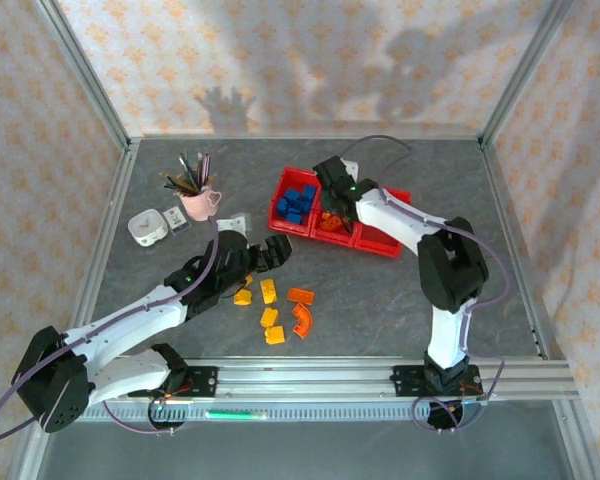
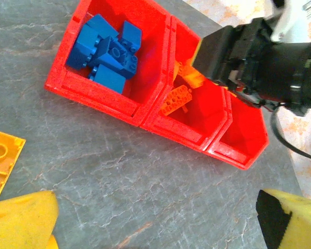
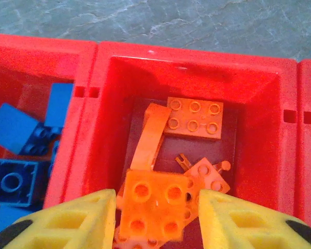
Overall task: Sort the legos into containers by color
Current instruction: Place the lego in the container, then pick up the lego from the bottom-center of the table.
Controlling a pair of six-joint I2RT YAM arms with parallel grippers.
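Our right pincer hangs over the middle red bin, its fingers flanking an orange brick so closely that we cannot tell whether they grip it, blue legos lie in the neighbouring bin, and our left pincer gapes empty near loose yellow legos.

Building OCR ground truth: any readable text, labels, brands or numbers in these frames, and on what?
No text can be read in any view.
White box beside the pink cup: dark marks on top, too small to read.
Orange brick in the middle bin: studs are sharp, but no lettering is legible on them.
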